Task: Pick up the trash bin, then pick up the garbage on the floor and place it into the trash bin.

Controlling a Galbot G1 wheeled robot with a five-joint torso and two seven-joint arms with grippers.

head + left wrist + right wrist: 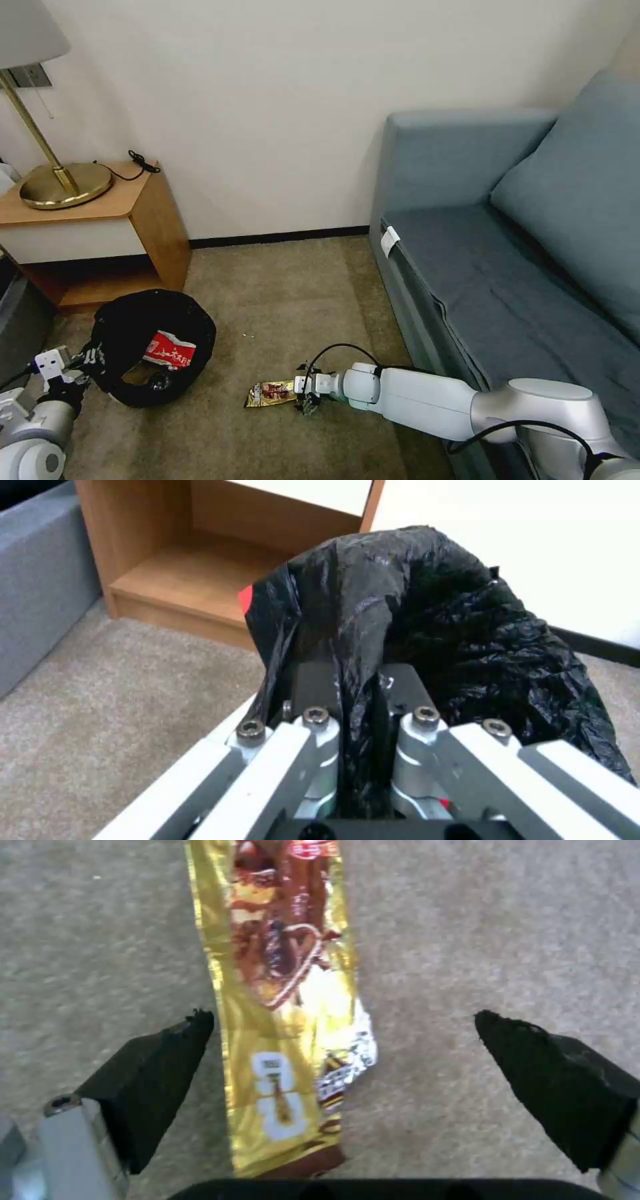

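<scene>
Garbage on the carpet is down to the gold-brown snack wrapper (pixel 270 393), lying flat just ahead of the right pincer (pixel 308 399). In the right wrist view the wrapper (pixel 287 1005) runs lengthwise between the two black fingertips (pixel 167 1060), which stand wide apart on either side of it without touching it; its near end slips out of sight under the pincer's body. Bare carpet (pixel 287 313) borders the wrapper except at its near end, where the pincer is.

At the robot's left, the left pincer (pixel 83 367) is clamped narrow on the rim of the trash bin (pixel 153 347), pinching the crinkly black bag. In the left wrist view the bag (pixel 427 625) bulges up and hides the bin's mouth. From the head view a crushed red-and-white carton (pixel 170 351) lies inside the bin, with darker pieces beneath it too dim to make out.

Beyond the bin stands a wooden side surface (pixel 100 200) carrying a brass lamp base (pixel 65 185) and a black cable. On the right, the blue-grey sofa (pixel 480 267) edges the open strip of carpet, and the right arm reaches along its front. A white wall with a dark skirting closes the far side.
</scene>
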